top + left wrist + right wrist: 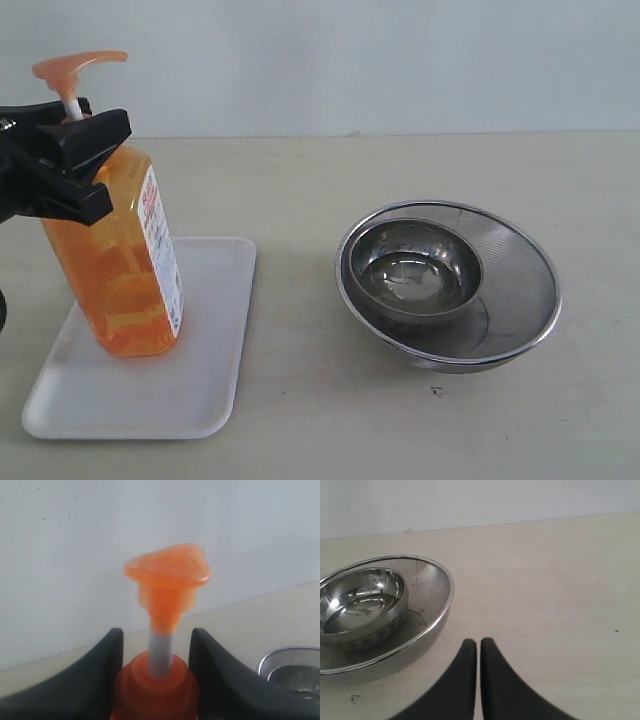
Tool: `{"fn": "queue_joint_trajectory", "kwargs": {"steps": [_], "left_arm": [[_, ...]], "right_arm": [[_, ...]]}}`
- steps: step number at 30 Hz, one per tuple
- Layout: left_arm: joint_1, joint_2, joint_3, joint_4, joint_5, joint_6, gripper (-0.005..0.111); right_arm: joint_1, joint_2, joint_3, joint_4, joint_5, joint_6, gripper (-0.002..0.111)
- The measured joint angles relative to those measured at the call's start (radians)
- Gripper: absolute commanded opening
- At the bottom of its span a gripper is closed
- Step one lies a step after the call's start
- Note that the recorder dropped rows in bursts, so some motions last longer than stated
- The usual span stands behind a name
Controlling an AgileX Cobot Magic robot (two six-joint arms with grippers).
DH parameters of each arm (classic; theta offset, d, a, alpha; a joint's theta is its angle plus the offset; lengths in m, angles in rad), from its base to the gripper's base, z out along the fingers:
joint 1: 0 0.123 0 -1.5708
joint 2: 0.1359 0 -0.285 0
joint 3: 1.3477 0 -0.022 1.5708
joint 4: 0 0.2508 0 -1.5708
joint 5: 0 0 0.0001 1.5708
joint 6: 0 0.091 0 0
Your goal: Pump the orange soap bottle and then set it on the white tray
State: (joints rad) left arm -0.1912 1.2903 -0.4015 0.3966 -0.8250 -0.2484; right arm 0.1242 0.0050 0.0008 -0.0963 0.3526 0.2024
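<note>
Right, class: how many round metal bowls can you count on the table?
2. The large mesh bowl sits on the table, right of the white tray in the exterior view; the smaller shiny bowl rests inside it. None other shows.

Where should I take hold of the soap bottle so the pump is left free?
Grip the soap bottle at the orange collar under the white stem, coming in from the left side, fingers either side. It is narrower than the body, and the pump head is left clear above.
</note>
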Motion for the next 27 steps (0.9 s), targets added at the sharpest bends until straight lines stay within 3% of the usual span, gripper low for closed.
{"fn": "queue_joint_trajectory", "kwargs": {"steps": [24,27], "left_arm": [[0.000,0.071,0.000,0.000,-0.046,-0.010,0.005],[0.000,0.071,0.000,0.000,-0.046,-0.010,0.011]], "right_arm": [[0.000,0.000,0.000,0.000,0.000,0.000,0.000],[0.000,0.000,0.000,0.000,0.000,0.000,0.000]]}}
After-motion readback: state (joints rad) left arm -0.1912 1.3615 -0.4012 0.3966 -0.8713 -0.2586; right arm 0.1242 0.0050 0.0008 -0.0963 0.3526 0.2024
